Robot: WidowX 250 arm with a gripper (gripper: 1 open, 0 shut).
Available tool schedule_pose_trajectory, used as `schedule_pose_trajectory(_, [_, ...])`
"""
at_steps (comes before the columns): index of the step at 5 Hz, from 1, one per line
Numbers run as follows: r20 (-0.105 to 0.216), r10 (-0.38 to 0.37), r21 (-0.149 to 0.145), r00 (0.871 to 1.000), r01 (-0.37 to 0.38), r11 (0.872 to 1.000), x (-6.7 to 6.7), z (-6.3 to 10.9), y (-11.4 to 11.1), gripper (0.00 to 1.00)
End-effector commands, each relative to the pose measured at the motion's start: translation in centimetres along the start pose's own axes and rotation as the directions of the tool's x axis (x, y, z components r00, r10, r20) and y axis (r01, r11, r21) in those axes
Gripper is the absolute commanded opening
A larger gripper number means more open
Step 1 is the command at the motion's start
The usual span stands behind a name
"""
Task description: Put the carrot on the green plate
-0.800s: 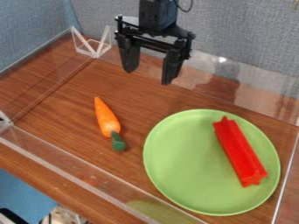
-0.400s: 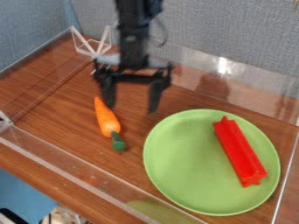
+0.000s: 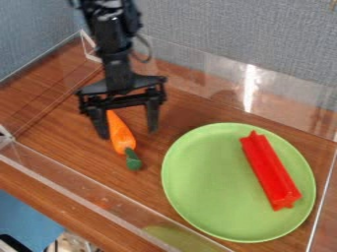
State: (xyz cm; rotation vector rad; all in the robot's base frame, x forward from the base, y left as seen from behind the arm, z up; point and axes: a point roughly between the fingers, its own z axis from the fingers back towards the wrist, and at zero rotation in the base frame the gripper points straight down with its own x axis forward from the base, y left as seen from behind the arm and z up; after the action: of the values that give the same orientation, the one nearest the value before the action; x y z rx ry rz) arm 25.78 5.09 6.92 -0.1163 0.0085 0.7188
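Carrot (image 3: 121, 135) between open pincer's (image 3: 128, 128) fingertips

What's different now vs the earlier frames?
The black two-fingered claw moved left across the picture and down, now open around the top end of the orange tapered carrot with the dark-green stem. Nothing visibly gripped or released. Unchanged: carrot, round light-green plate, red ridged bar on it.
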Motion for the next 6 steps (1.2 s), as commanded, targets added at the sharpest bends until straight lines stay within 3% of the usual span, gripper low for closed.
schedule_pose_trajectory(1, [0.022, 0.102, -0.036, 0.994, -0.102, 0.994, 1.6, -1.4, 0.8, 1.00])
schedule_pose_trajectory(2, [0.014, 0.138, -0.042, 0.990, -0.137, 0.990, 1.5, -3.5, -0.1, 1.00])
schedule_pose_trajectory(3, [0.014, 0.148, -0.044, 0.989, -0.148, 0.988, 1.1, -4.0, -1.3, 0.00])
schedule_pose_trajectory(4, [0.054, 0.095, -0.057, 0.994, -0.092, 0.994, 0.8, -3.9, -2.3, 0.00])
schedule_pose_trajectory(6, [0.107, 0.037, -0.056, 0.994, -0.031, 0.998, 0.5, 0.0, -1.3, 0.00])
